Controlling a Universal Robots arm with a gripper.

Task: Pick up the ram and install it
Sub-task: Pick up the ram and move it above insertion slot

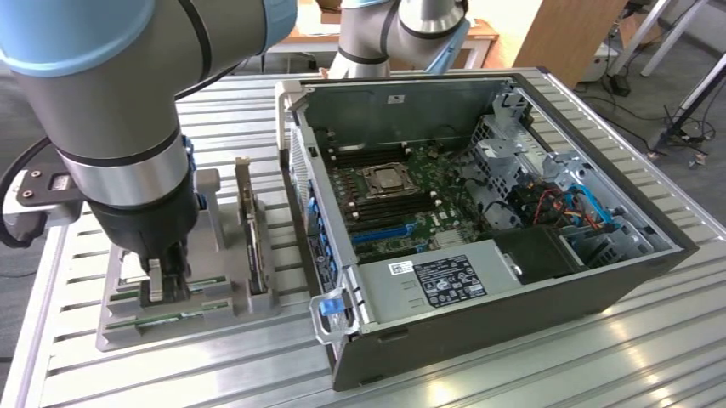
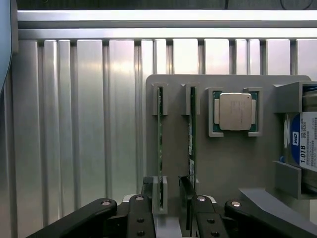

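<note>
You've got the gripper (image 1: pixel 168 291) down on the gray tray (image 2: pixel 233 163), at 8 o'clock in the exterior view. The ram (image 2: pixel 159 144) stands on edge in its tray slot, not lifted. Gripper's released: fingers (image 2: pixel 186 203) spread, one each side of the ram's near end. A 2nd stick (image 2: pixel 192 129) stands parallel, just beside the ram. Further along the tray: a square silver chip (image 2: pixel 236 111), then a hard drive (image 2: pixel 303 141) on edge. The open PC case (image 1: pixel 511 327) sits just beside the tray, at 3 o'clock from it, w/ its board (image 1: pixel 420 223) facing up.
</note>
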